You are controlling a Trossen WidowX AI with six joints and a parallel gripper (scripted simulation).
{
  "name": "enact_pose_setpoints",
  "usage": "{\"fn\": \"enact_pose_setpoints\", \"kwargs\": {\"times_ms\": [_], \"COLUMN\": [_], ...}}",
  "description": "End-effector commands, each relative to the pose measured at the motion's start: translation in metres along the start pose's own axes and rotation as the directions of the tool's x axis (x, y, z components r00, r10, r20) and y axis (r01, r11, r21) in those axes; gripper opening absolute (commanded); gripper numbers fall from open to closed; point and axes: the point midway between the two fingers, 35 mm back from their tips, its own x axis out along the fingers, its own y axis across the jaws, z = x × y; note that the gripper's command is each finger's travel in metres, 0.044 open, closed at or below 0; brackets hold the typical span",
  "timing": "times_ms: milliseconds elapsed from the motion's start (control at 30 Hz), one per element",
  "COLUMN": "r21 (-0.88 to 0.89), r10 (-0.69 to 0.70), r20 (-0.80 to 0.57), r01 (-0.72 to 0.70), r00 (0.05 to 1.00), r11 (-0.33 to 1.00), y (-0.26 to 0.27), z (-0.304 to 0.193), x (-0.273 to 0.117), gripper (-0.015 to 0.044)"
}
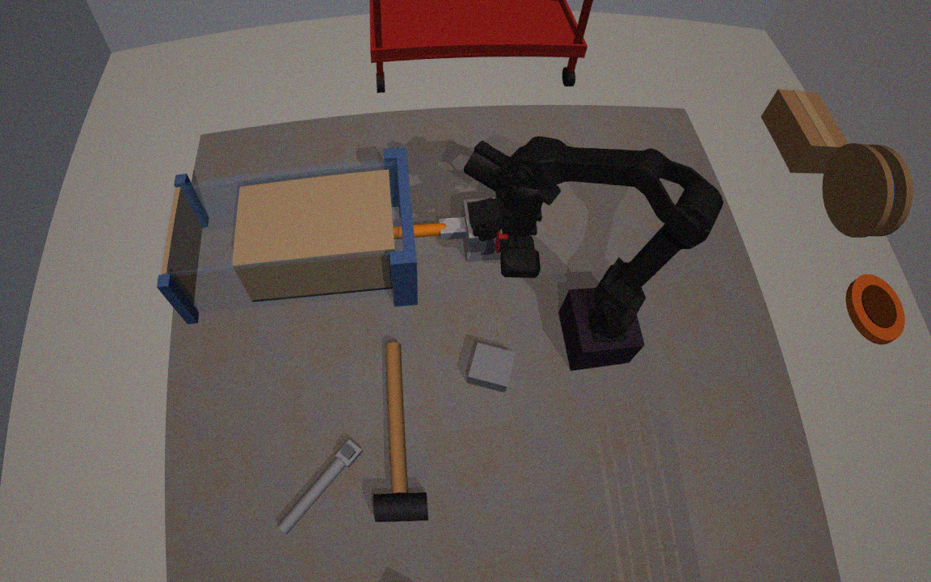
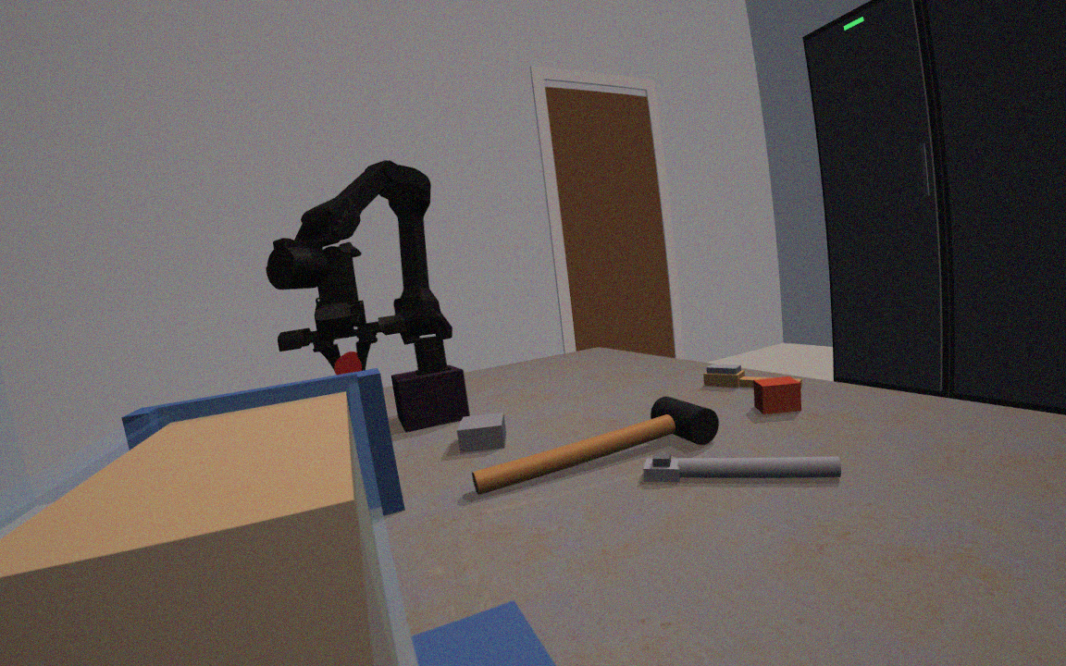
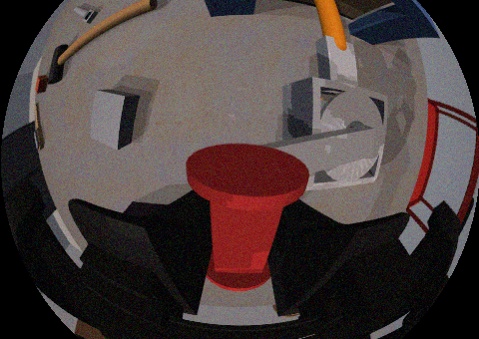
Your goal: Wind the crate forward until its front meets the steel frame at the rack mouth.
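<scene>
The wooden crate sits flat in the clear cubby, its front close behind the blue frame; I cannot tell whether they touch. An orange strap runs from it to the grey winch. My gripper is shut on the red knob of the winch handle, beside the winch. The handle's grey arm reaches from the knob over the winch top; its key end is hidden.
A grey block lies in front of the winch. A mallet and a grey bar tool lie farther forward. A red block sits beyond the mallet.
</scene>
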Motion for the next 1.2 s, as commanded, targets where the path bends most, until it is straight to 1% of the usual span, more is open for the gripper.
{"fn": "enact_pose_setpoints", "kwargs": {"times_ms": [0,1167], "r21": [0.018,0.018], "r10": [-0.012,-0.015], "r20": [-0.027,-0.030], "r01": [0.012,0.015], "r00": [1.000,0.999], "r11": [1.000,1.000], "y": [-0.006,-0.035], "z": [-0.014,-0.049], "x": [0.001,-0.001], "gripper": [0.0000,0.0000]}}
